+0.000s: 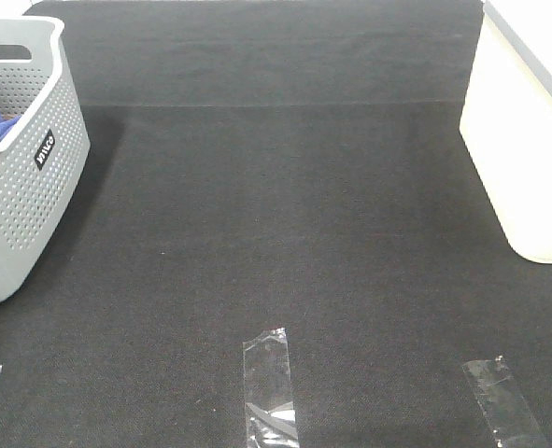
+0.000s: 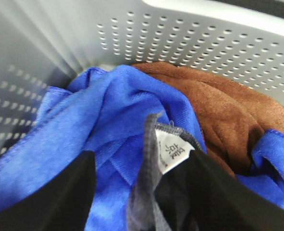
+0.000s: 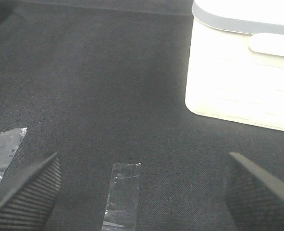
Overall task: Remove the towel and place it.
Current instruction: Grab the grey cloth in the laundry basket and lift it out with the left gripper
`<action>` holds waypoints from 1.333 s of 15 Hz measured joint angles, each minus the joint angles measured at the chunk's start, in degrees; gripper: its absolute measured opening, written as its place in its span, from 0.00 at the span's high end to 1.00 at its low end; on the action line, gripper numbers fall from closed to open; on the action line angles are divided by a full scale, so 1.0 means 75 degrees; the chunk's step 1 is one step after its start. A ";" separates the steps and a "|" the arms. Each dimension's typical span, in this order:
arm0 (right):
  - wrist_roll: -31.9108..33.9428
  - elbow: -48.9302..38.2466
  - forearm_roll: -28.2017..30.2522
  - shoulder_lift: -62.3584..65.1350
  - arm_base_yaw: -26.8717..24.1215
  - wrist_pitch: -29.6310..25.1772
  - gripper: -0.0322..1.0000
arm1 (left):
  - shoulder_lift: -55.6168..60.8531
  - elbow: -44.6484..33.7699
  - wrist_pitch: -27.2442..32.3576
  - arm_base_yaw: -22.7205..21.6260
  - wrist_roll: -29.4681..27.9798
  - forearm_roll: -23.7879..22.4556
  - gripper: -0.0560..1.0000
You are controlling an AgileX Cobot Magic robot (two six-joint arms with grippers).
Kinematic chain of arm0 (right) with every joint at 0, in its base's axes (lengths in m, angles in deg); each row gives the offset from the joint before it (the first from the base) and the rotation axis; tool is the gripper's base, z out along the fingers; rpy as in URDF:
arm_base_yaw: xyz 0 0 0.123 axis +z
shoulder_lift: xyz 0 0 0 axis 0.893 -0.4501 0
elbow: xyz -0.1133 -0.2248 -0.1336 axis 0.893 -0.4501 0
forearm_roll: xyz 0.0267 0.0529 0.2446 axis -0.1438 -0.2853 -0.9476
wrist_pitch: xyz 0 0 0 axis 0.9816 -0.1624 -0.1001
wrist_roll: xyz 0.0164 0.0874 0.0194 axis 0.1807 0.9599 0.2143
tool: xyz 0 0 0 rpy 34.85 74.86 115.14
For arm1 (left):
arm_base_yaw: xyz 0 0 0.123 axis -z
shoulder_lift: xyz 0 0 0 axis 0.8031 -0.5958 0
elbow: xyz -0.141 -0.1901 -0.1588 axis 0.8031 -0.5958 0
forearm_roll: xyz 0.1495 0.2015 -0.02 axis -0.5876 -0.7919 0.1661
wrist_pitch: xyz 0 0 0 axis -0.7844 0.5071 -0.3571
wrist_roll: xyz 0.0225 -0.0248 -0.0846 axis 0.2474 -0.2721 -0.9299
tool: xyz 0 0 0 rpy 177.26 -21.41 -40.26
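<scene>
In the left wrist view, a fold of the grey towel (image 2: 141,183) with a stitched hem and a white label (image 2: 172,151) stands up inside the grey basket (image 2: 204,43). My left gripper (image 2: 142,197) is down in the basket with its dark fingers on either side of that fold. The fold lies against one finger, and a gap shows beside the other finger (image 2: 60,202). My right gripper (image 3: 142,192) hangs wide open over the black mat with nothing between its fingers. Neither gripper shows in the exterior high view.
A bright blue cloth (image 2: 98,120) and a brown cloth (image 2: 218,106) lie in the basket (image 1: 23,159), which stands at the mat's left edge. A white bin (image 1: 528,140) stands at the right. Clear tape strips (image 1: 268,383) mark the mat's near side.
</scene>
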 joint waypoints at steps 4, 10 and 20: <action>0.0000 0.0000 0.0000 0.0000 0.0000 0.0000 0.15 | -0.0267 0.0000 -0.0267 0.0023 0.0092 0.0458 0.45; 0.0000 0.0000 0.0000 0.0000 0.0000 0.0000 0.15 | -0.0413 0.0000 -0.0397 0.0351 0.0351 0.0031 0.92; 0.0000 0.0000 0.0008 0.0000 0.0000 0.0000 0.15 | 0.1322 0.0000 0.0275 0.0382 0.1413 -0.0229 0.95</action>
